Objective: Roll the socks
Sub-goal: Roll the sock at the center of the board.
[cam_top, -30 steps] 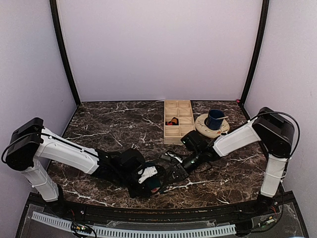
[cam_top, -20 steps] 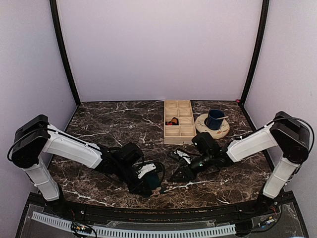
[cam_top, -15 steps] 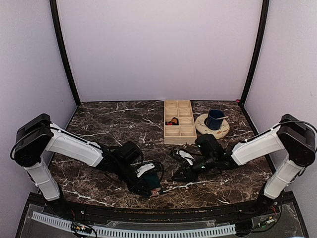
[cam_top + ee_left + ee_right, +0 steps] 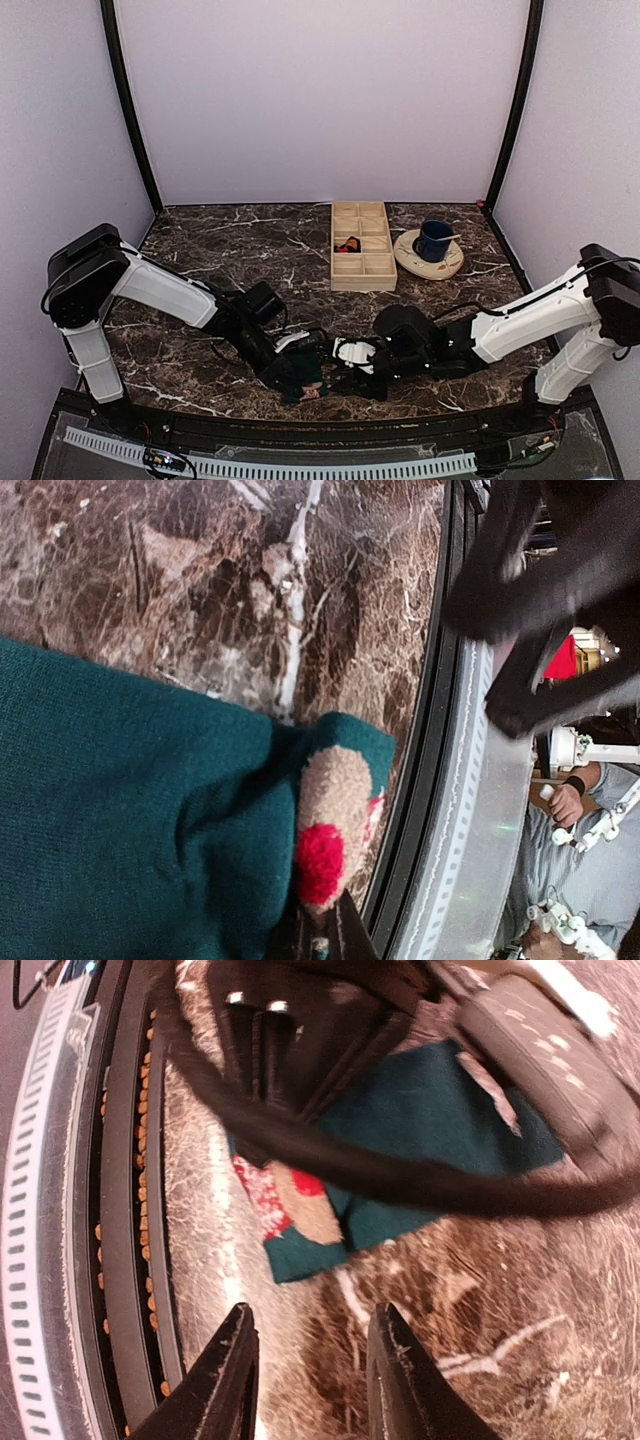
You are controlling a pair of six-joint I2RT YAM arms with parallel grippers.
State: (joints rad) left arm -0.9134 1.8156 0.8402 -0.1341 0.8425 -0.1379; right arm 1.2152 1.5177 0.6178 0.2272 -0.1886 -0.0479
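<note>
The teal green sock [image 4: 306, 380] lies bunched near the table's front edge, with a beige and red patch [image 4: 328, 820] at its tip. My left gripper [image 4: 322, 938] is shut on the sock at that patch, and sits low over it in the top view [image 4: 293, 362]. My right gripper [image 4: 315, 1380] stands open just right of the sock [image 4: 430, 1130], its fingers apart over bare marble with nothing between them; the top view shows it [image 4: 347, 362] close to the left one. A dark and red bundle [image 4: 348, 245] lies in the wooden tray.
The wooden compartment tray [image 4: 360, 283] stands at the back centre. A dark blue mug [image 4: 434, 240] sits on a cream plate [image 4: 450, 265] to its right. The black front rail [image 4: 130, 1210] runs right beside the sock and both grippers.
My right arm has shifted only slightly beside the sock, and its jaws have widened. The left gripper has kept its hold and shifted slightly.
</note>
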